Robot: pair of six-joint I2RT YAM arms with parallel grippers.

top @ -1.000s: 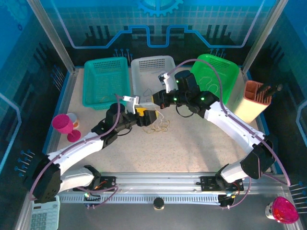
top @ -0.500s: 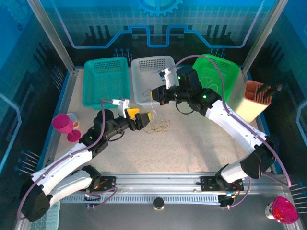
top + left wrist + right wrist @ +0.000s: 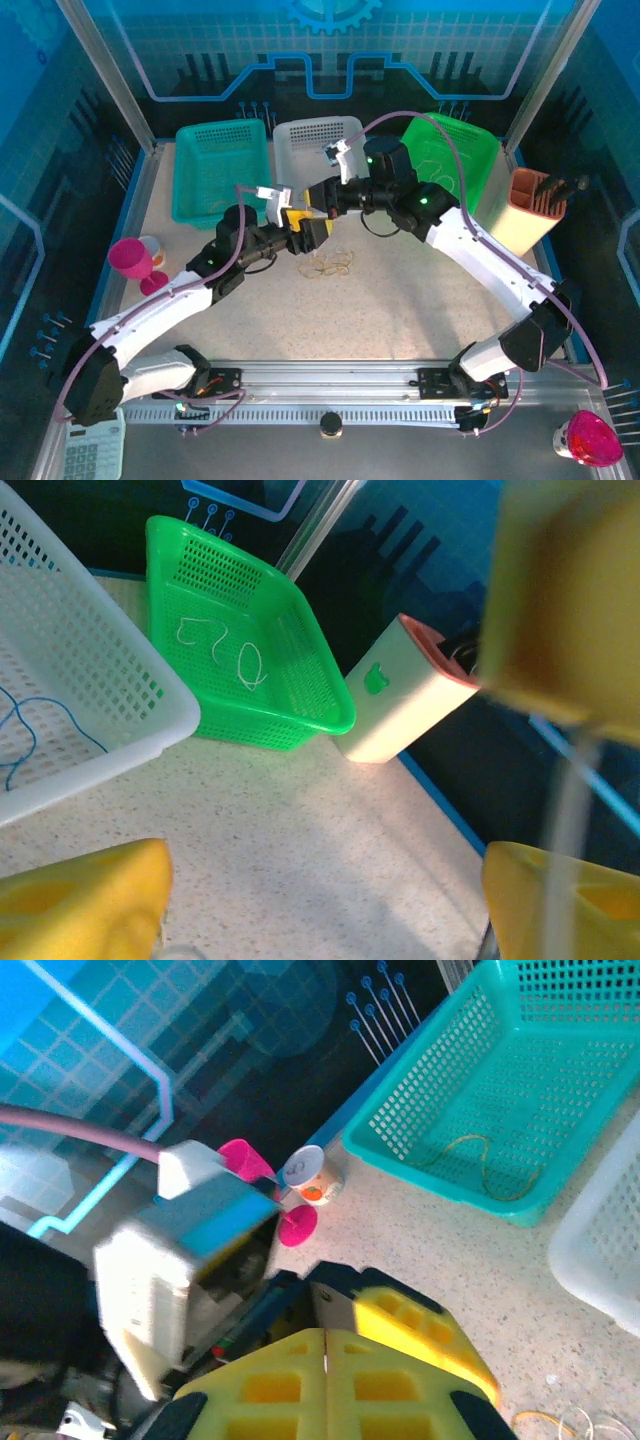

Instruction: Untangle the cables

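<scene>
While the speckled table [image 3: 420, 300] spans the top view, 2 arms reach in from the bottom corners and meet just above frame centre: the left arm [image 3: 160, 310] from lower left, the right arm [image 3: 490, 260] from lower right. 3 baskets line the table's top edge: a teal basket [image 3: 222, 172] at left, a white basket [image 3: 310, 140] in the middle and a green basket [image 3: 455, 150] at right, with a tan holder [image 3: 528, 212] just right of the green one. At mid-left stands a pink goblet [image 3: 135, 262] with a small cup [image 3: 305, 1174] beside it. The left gripper [image 3: 306, 225] sits close under the right gripper [image 3: 325, 1365], both in front of the white basket. In the left wrist view the left fingers [image 3: 85, 900] stand wide apart at the bottom corners, bare table between them. The right gripper's pads are pressed flat together. In the left wrist view they loom blurred at upper right and a pale strand [image 3: 563, 820] hangs straight down from them, beside the finger at lower right; whether it touches that finger I cannot tell. The tangle [image 3: 330, 265] of thin yellowish loops lies on the table just below the grippers. Each basket holds 1 loose wire: a yellowish cable [image 3: 478, 1143] in the teal, a blue cable [image 3: 30, 725] in the white, a white cable [image 3: 250, 668] in the green.
</scene>
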